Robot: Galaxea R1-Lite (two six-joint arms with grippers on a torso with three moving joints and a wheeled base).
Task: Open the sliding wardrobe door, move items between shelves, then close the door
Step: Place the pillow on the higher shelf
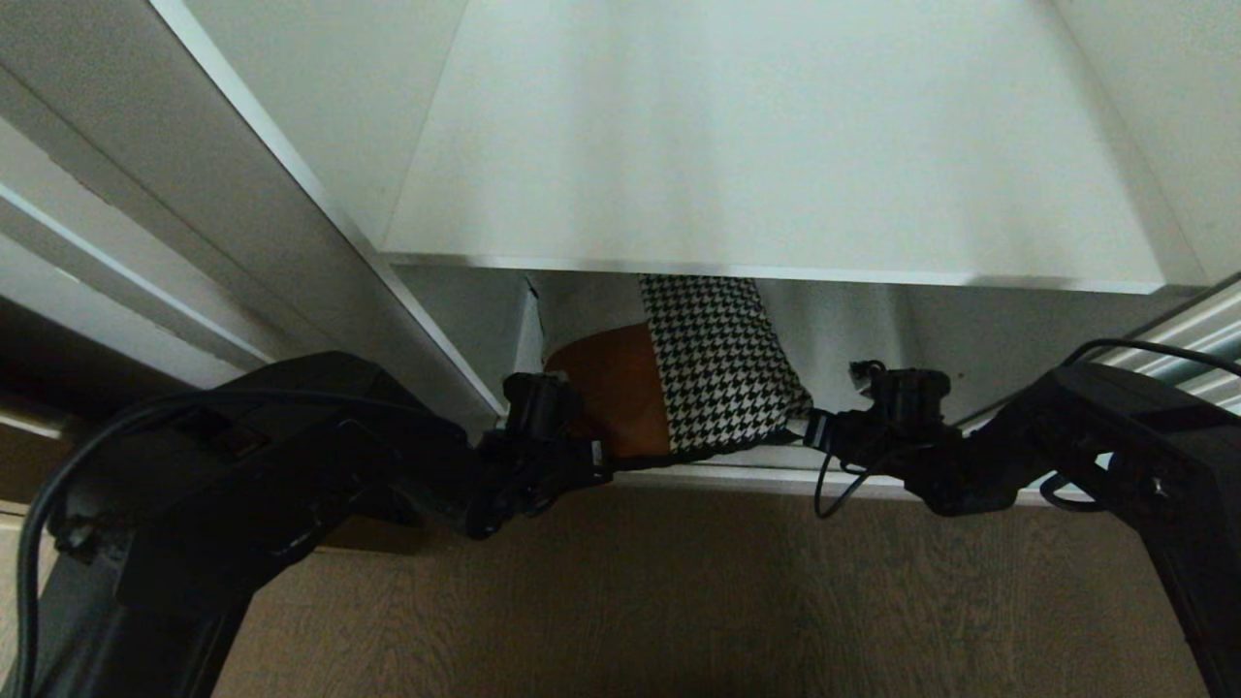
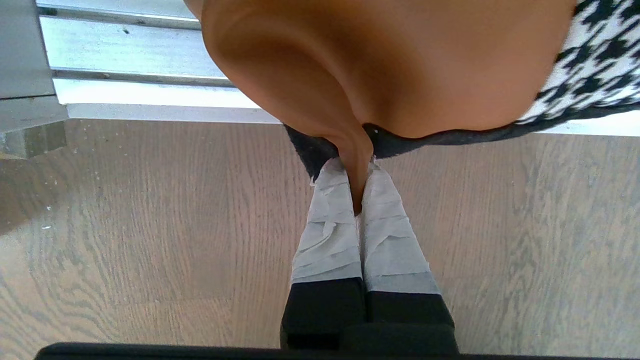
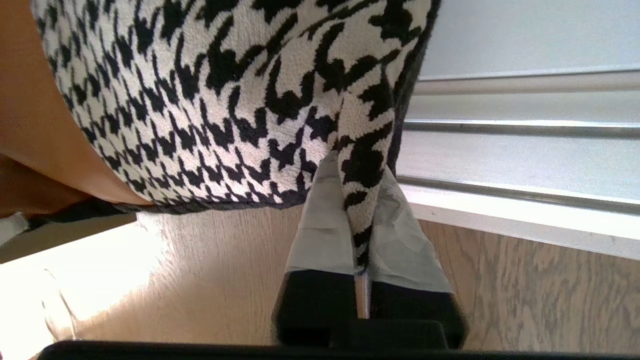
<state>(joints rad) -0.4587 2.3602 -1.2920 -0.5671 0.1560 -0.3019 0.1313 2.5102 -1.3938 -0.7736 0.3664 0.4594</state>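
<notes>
The item is a cushion lying at the front of the lower of two white shelves [image 1: 737, 477], under the upper shelf [image 1: 776, 145]. It shows a rust-brown piece [image 1: 616, 388], a houndstooth piece [image 1: 722, 368] and a black edge [image 2: 310, 150]. My left gripper [image 1: 596, 454] is shut on a pinched fold of the rust-brown piece [image 2: 400, 65], seen close up at the left gripper [image 2: 356, 170]. My right gripper [image 1: 810, 428] is closing on a fold of the houndstooth piece [image 3: 225, 85], seen close up at the right gripper [image 3: 357, 170]. Whether the grey framed panels [image 1: 116, 194] on the left are the sliding wardrobe door I cannot tell.
Wood-grain floor [image 1: 679, 601] lies below both arms in front of the wardrobe. Silver floor tracks [image 2: 130, 50] [image 3: 525, 150] run along the wardrobe's base. White side walls [image 1: 330, 107] close the compartment in on both sides.
</notes>
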